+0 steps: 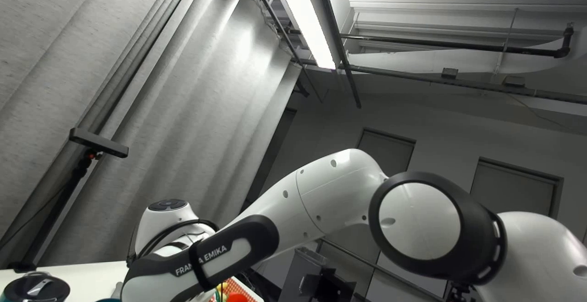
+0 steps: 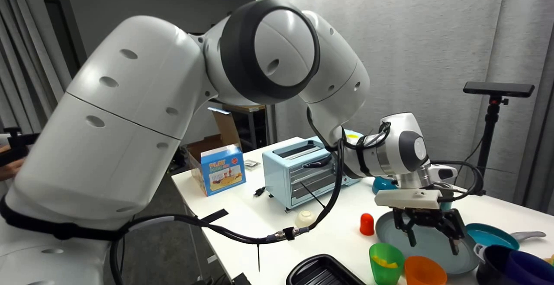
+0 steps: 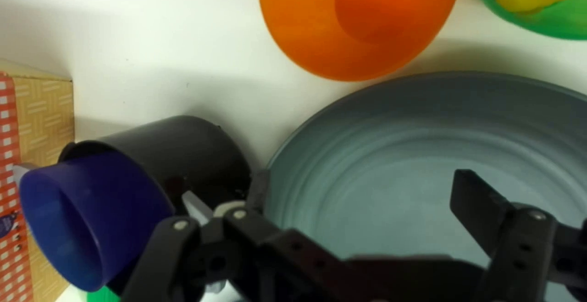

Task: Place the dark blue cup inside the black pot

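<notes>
The dark blue cup [image 3: 91, 215] stands partly in the mouth of the black pot [image 3: 192, 150] in the wrist view, its upper part sticking out past the pot's rim. The cup [image 2: 530, 270] and the pot [image 2: 491, 259] also show at the lower right of an exterior view, cut off by the frame edge. My gripper [image 3: 362, 196] is open and empty, with its fingers wide apart above a grey-green plate [image 3: 390, 155]. The pot lies just beyond the left finger in the wrist view. The gripper [image 2: 433, 242] also shows above the plate in an exterior view.
An orange cup [image 2: 424, 272] and a green cup [image 2: 385, 267] with yellow pieces stand beside the plate. A turquoise pan [image 2: 493, 235] lies behind the pot. A red cup [image 2: 366, 224], black tray [image 2: 322, 272], light blue toaster oven [image 2: 298, 172] and box [image 2: 223, 170] are also there.
</notes>
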Motion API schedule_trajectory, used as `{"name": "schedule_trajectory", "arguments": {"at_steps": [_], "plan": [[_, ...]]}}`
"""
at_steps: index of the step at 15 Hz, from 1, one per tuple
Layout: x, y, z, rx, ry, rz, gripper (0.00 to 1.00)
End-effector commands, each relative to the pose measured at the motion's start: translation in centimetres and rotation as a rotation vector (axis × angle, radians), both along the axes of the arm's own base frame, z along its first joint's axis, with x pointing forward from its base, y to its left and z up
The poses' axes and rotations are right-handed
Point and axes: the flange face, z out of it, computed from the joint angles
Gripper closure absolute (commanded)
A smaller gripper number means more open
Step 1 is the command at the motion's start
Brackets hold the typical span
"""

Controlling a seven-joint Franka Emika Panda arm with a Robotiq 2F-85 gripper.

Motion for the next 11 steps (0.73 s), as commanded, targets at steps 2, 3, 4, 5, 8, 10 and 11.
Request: {"name": "schedule_trajectory", "arguments": {"at_steps": [2,3,4,5,8,10,11], "plan": [[-1.52,0.43,0.41,-0.028,0.06,-0.034,0.0],[-0.56,0.16,-0.23,-0.011,0.044,-0.013,0.0],[-0.69,0.21,-0.29,-0.013,0.051,-0.014,0.0],[-0.74,0.24,-0.34,-0.013,0.054,-0.015,0.0],[-0.76,0.24,-0.36,-0.014,0.055,-0.015,0.0],[-0.76,0.24,-0.36,-0.014,0.055,-0.015,0.0],[-0.76,0.24,-0.36,-0.014,0.055,-0.015,0.0]]}}
